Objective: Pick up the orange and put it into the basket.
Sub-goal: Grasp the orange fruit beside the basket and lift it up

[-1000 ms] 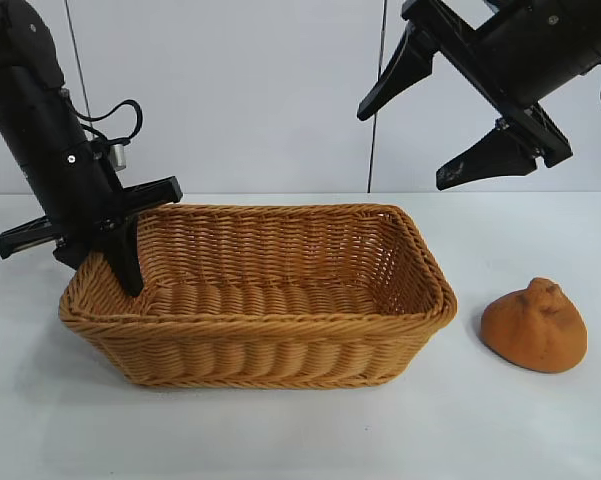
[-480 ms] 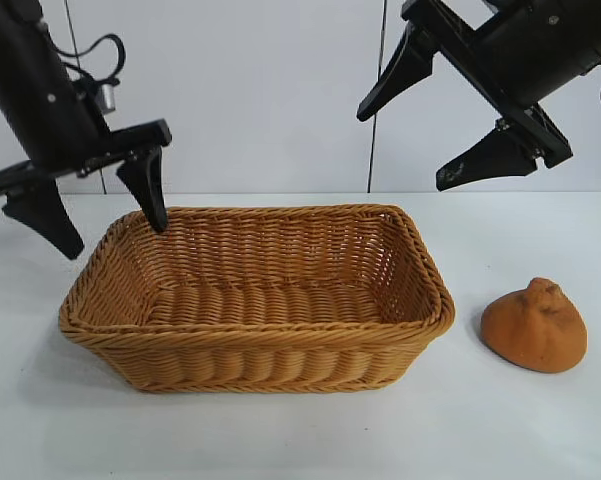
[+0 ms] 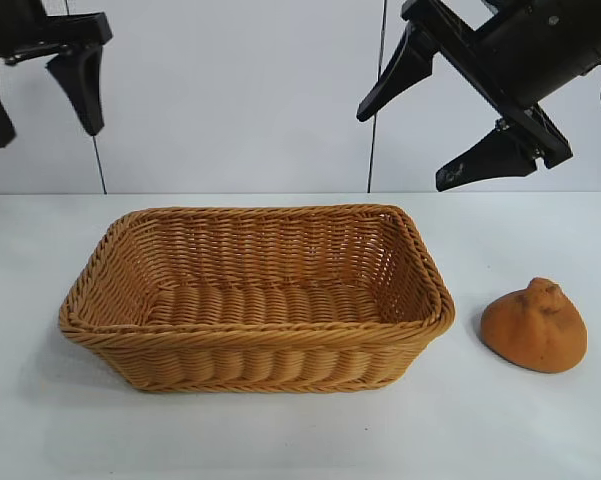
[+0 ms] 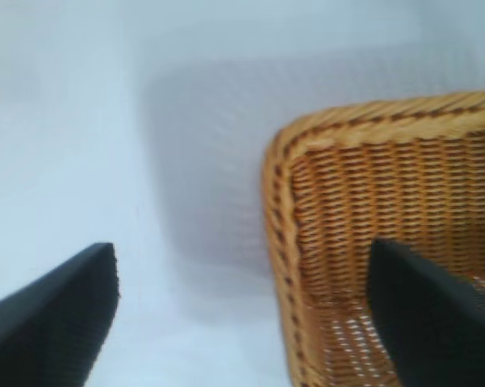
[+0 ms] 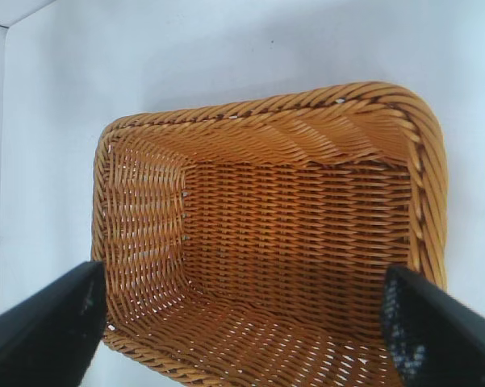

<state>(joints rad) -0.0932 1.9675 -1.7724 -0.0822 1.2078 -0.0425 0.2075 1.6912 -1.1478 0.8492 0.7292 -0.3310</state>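
Note:
The orange (image 3: pixel 535 326), a dull orange-brown lumpy fruit, lies on the white table to the right of the basket (image 3: pixel 255 340). The basket stands empty in the middle of the table. It also shows in the left wrist view (image 4: pixel 282 242) and in the right wrist view (image 5: pixel 424 185). My left gripper (image 3: pixel 40 125) hangs open and empty high above the basket's left end. My right gripper (image 3: pixel 405 145) hangs open and empty high above the basket's right end and the orange. The orange shows in neither wrist view.
The white table (image 3: pixel 540 430) runs to a pale wall behind. A thin dark vertical line (image 3: pixel 377 100) runs down the wall behind the basket.
My left gripper has risen from the basket's left rim to high above it, now open. The basket settled flat. The right arm and the orange have not moved.

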